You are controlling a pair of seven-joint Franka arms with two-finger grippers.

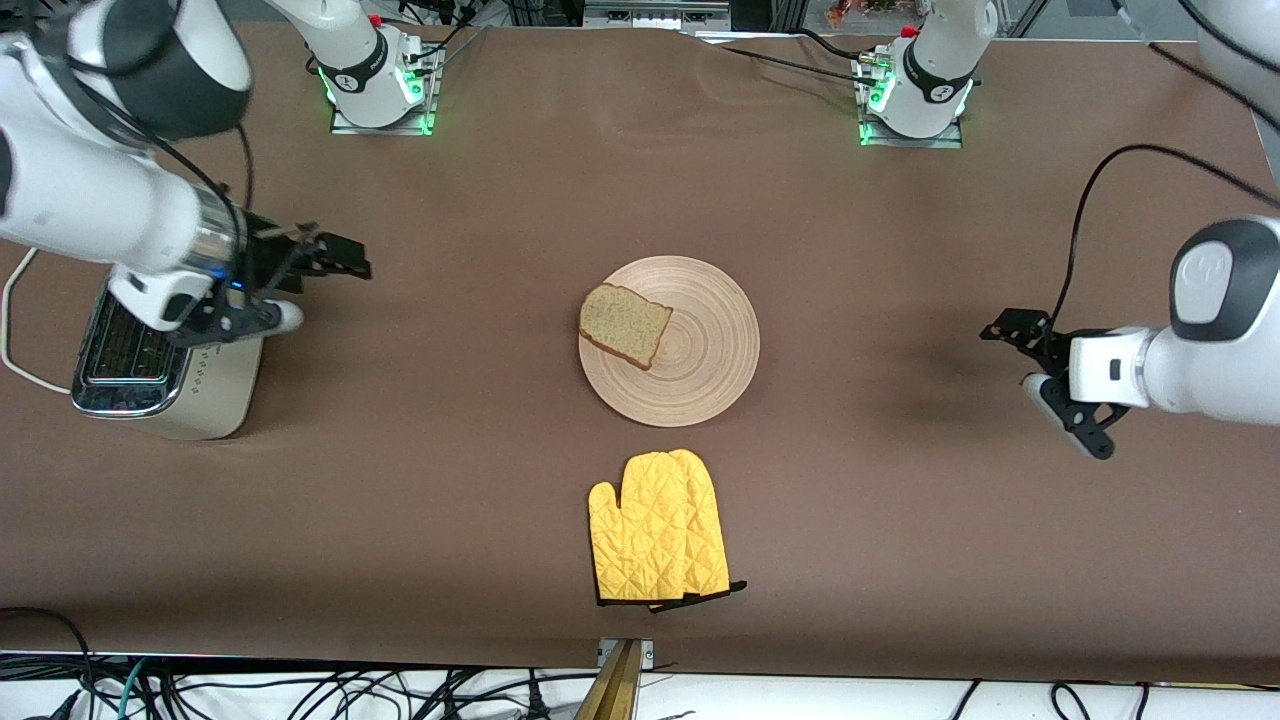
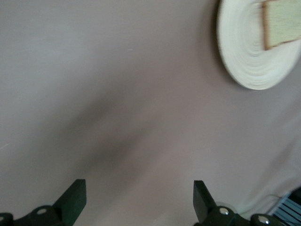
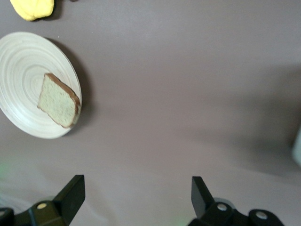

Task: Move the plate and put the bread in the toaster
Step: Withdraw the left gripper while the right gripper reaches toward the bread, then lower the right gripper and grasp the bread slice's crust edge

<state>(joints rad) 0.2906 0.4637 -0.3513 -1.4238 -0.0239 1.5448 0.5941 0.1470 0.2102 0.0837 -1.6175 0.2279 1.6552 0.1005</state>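
Note:
The light-wood plate (image 1: pixel 712 350) lies mid-table with the bread slice (image 1: pixel 625 324) on its edge toward the right arm's end. The cream toaster (image 1: pixel 165 375) stands at the right arm's end of the table, its slots empty. My right gripper (image 1: pixel 315 285) is open and empty, up in the air beside the toaster, on the plate's side. My left gripper (image 1: pixel 1022 360) is open and empty over bare table at the left arm's end. The left wrist view shows its gripper (image 2: pixel 139 197), plate (image 2: pixel 242 52) and bread (image 2: pixel 282 23). The right wrist view shows its gripper (image 3: pixel 138 195), plate (image 3: pixel 23 75) and bread (image 3: pixel 59 100).
A yellow oven mitt (image 1: pixel 658 530) lies flat, nearer to the front camera than the plate; it also shows in the right wrist view (image 3: pixel 33 8). The toaster's white cord (image 1: pixel 15 330) loops over the table top. Brown cloth covers the table (image 1: pixel 450 450).

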